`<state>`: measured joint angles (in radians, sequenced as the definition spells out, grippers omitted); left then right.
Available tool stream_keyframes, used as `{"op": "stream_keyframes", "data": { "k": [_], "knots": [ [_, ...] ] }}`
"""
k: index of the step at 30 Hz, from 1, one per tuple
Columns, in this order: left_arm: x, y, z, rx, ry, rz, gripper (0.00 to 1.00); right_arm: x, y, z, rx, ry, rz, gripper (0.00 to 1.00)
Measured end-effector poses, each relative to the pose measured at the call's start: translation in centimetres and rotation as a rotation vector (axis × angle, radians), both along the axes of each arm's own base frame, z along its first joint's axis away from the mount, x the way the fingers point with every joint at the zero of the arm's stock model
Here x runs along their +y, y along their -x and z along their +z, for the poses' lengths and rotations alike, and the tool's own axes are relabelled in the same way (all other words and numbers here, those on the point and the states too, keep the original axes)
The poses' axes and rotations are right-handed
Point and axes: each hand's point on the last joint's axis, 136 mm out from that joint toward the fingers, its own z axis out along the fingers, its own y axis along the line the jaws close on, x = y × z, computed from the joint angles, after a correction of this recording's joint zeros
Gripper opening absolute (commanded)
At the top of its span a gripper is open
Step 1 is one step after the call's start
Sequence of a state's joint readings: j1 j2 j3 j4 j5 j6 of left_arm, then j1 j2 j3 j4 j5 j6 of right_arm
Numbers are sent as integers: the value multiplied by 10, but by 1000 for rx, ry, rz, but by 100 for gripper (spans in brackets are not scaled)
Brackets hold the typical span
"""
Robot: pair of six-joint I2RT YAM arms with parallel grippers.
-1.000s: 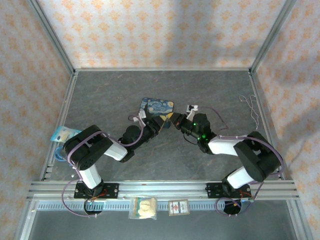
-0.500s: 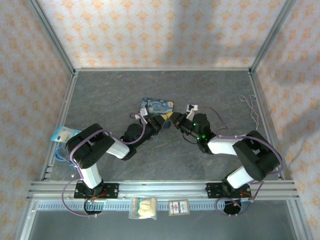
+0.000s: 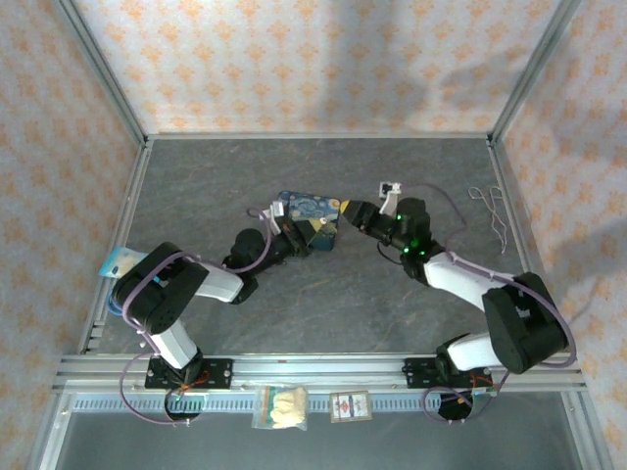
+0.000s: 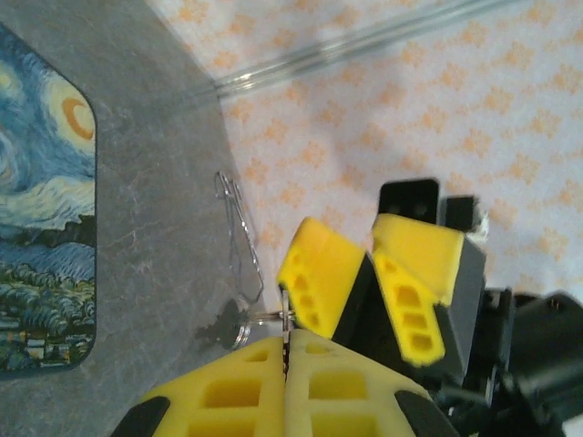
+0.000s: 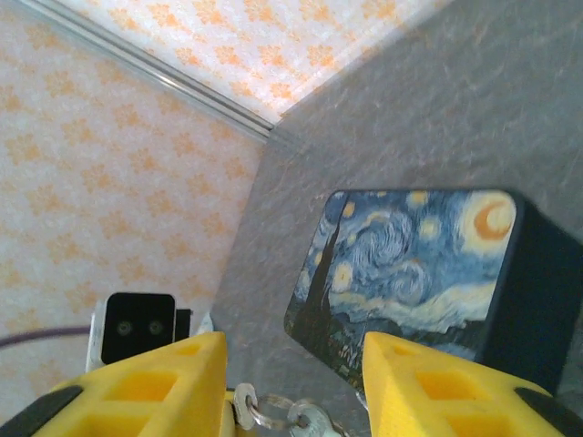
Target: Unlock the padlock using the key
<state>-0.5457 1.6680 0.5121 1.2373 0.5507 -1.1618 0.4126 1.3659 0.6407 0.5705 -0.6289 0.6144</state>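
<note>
A thin silver key [image 4: 286,337] stands pinched edge-on between the yellow pads of my left gripper [image 4: 286,360], which is shut on it. A small ring [image 4: 266,317] hangs from the key with a second key [image 4: 226,328] dangling over the grey floor. My right gripper [image 5: 290,350] is open, and the same ring [image 5: 244,406] sits low beside its left finger [image 5: 155,387]. From above, the left gripper [image 3: 315,228] and the right gripper [image 3: 351,210] face each other next to the starry-night box [image 3: 299,208]. The padlock is out of view.
The painted box [image 5: 419,264] lies on the grey table [image 3: 392,166] just beyond both grippers. Thin bent wire loops [image 3: 493,208] lie at the far right by the wall. Patterned walls with metal frame rails [image 3: 318,134] close the table in on three sides.
The left gripper has shut on the key. The right gripper has opened, let go and drawn back up and to the right. Both arms have reached farther from their bases.
</note>
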Motion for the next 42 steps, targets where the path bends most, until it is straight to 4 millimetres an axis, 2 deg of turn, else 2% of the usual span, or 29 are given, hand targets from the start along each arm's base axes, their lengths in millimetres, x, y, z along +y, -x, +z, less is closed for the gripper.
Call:
{"op": "stream_keyframes", "data": {
  "k": [3, 7, 11, 15, 23, 27, 34, 42],
  "knots": [
    [-15, 3, 10, -58, -112, -122, 0, 6, 8, 5, -46, 63, 110, 40],
    [-30, 15, 27, -161, -277, -270, 0, 21, 30, -3, -45, 83, 284, 37],
    [-29, 28, 19, -200, -409, -375, 0, 25, 44, -5, -45, 76, 383, 34],
    [-28, 40, 8, -205, -464, -449, 0, 29, 57, -5, -37, 58, 452, 32],
    [-28, 53, 4, -197, -455, -524, 0, 29, 81, -18, 5, 27, 533, 30],
    [-27, 55, 6, -194, -435, -542, 0, 29, 84, -18, -2, 23, 541, 30],
    [-28, 57, 11, -183, -404, -554, 0, 30, 87, -13, -22, 8, 555, 23],
    [-29, 57, 16, -182, -362, -548, 0, 29, 86, -11, -40, 2, 550, 32]
  ]
}}
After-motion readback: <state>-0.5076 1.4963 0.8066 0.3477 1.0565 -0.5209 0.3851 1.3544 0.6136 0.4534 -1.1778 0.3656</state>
